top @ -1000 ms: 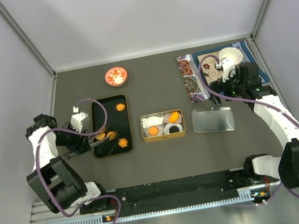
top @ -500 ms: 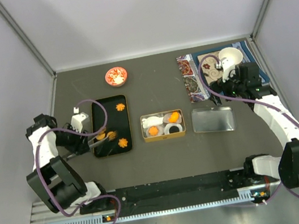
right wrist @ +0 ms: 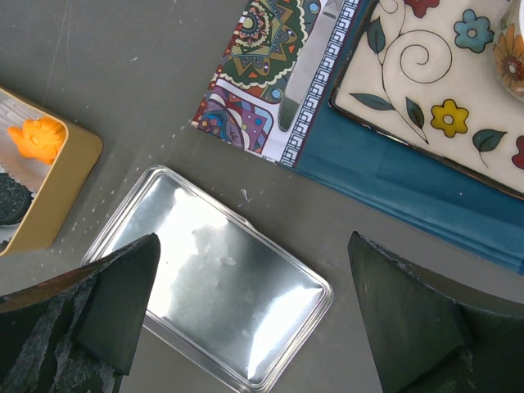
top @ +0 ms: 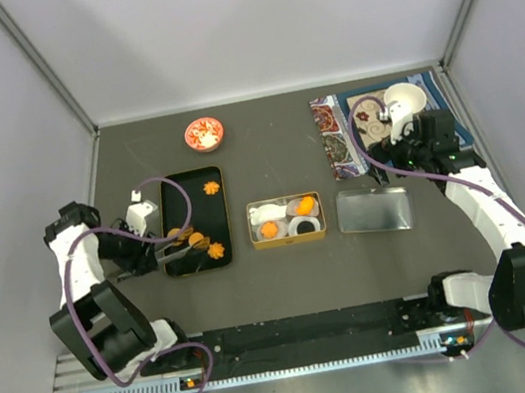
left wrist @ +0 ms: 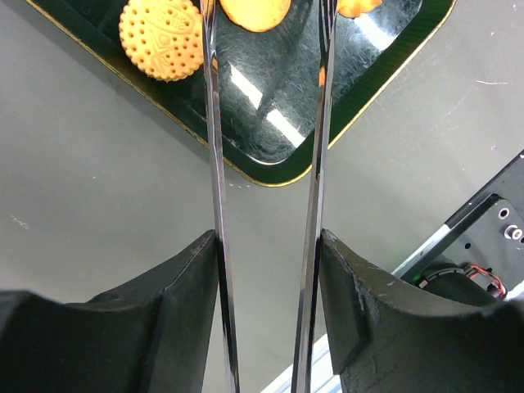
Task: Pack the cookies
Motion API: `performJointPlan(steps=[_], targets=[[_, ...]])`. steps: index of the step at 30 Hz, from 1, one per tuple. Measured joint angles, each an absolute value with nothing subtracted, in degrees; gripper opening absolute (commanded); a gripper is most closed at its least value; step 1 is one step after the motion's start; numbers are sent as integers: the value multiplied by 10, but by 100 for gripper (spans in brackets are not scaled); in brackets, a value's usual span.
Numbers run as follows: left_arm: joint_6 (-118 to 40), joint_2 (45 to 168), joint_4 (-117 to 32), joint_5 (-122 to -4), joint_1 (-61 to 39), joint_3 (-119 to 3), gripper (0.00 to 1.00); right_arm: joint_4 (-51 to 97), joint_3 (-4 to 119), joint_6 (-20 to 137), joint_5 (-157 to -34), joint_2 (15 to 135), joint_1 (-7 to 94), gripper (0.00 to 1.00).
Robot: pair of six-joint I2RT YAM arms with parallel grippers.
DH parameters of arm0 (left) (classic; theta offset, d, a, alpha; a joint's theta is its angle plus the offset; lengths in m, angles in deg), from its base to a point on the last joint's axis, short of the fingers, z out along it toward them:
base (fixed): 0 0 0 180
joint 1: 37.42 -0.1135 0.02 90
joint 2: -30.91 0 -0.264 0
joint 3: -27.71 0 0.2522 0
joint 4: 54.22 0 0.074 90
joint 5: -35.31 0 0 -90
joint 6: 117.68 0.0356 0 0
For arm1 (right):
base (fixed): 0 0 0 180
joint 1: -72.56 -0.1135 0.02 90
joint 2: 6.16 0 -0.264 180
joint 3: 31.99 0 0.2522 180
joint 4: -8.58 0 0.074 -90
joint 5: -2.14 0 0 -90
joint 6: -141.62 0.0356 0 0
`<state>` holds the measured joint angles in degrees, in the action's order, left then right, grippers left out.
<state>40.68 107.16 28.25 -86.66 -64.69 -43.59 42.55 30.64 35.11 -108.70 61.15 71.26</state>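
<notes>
Gold tin (top: 290, 240) just right of the black tray (top: 203, 211), silver lid (right wrist: 213, 286) beyond. Left gripper (left wrist: 266, 246) low over the tray's near corner, clamped on metal tongs (left wrist: 214, 164), a round orange cookie (left wrist: 254, 11) between the blades. Flower-shaped cookies (top: 216, 251) on the tray. Right gripper (right wrist: 258, 270) spread wide above the lid.

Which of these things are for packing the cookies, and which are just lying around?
For the job: cookies, black tray, tongs, gold tin, tin lid.
Lying about: red bowl, patterned cloth, floral plate, white cup.
</notes>
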Motion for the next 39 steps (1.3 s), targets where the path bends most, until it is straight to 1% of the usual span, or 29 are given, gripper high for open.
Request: performJointPlan(steps=[17, 30, 34, 39], targets=[[412, 1066, 290, -865, -647, -436, 55, 426, 306, 351, -1087, 612, 713, 99], [412, 1074, 278, -854, -643, -436, 49, 426, 306, 351, -1087, 612, 713, 99], [413, 1074, 274, -852, -643, -436, 42, 426, 306, 351, -1087, 612, 713, 99], [414, 1074, 275, -851, -642, -436, 29, 426, 306, 351, -1087, 612, 713, 99]])
